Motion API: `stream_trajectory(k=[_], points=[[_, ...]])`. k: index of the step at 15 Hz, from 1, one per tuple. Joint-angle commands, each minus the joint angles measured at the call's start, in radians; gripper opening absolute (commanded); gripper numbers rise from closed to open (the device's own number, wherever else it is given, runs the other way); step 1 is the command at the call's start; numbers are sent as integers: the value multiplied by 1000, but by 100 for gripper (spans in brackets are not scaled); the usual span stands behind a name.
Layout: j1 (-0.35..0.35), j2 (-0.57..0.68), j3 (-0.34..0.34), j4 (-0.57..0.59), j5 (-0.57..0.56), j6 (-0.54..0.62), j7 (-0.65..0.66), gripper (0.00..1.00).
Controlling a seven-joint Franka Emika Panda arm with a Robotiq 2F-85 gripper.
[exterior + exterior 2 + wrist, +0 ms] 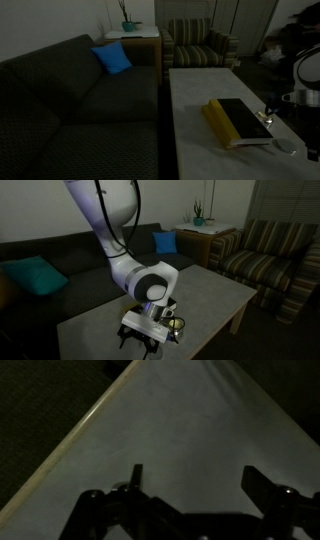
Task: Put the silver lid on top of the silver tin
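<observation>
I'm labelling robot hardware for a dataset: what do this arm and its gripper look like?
The robot arm is white, built of smooth rounded segments, with a round dark cap on its wrist joint. A thin dark cable seems to run beside its upper part. The gripper is pale and blocky, with two dark fingers. The dim light hides any markings.

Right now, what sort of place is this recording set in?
Probably a living room or lounge: a dark sofa with a blue cushion, a striped armchair, and a pale low table.
</observation>
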Motion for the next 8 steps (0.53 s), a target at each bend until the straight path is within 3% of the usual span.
stream_trajectory(k=[1, 4, 8], points=[[-9, 21, 4, 25, -8, -3, 4, 100], [-6, 23, 6, 26, -9, -3, 5, 100], [-13, 89, -2, 113, 25, 18, 108, 100]])
